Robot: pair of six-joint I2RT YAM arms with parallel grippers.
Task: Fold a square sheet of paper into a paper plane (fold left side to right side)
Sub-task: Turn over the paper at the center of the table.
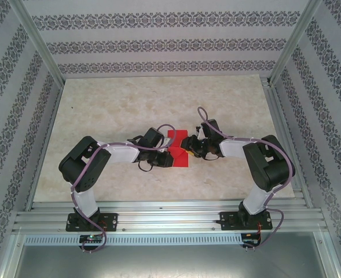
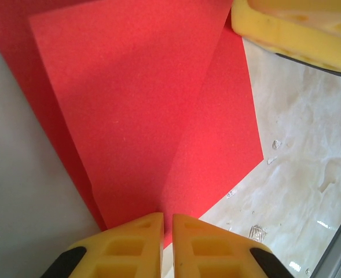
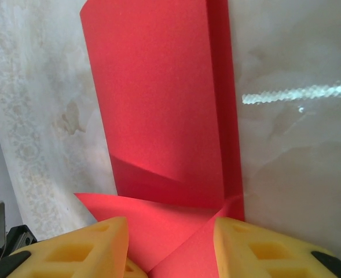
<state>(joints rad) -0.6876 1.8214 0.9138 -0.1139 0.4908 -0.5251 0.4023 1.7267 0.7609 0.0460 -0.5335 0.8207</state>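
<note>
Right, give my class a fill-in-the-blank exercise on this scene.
1. The paper is coloured ____.
2. The fingers of the right gripper are coloured ____.
3. The right gripper's jaws are ____, not shut.
4. Seen from above, the paper lies ____ the left gripper and the right gripper.
Missing words: red; yellow; open; between.

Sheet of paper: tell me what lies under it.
The pale marbled table shows around the sheet of paper, whose folded top layer overlaps a lower red layer; anything beneath is covered.
</note>
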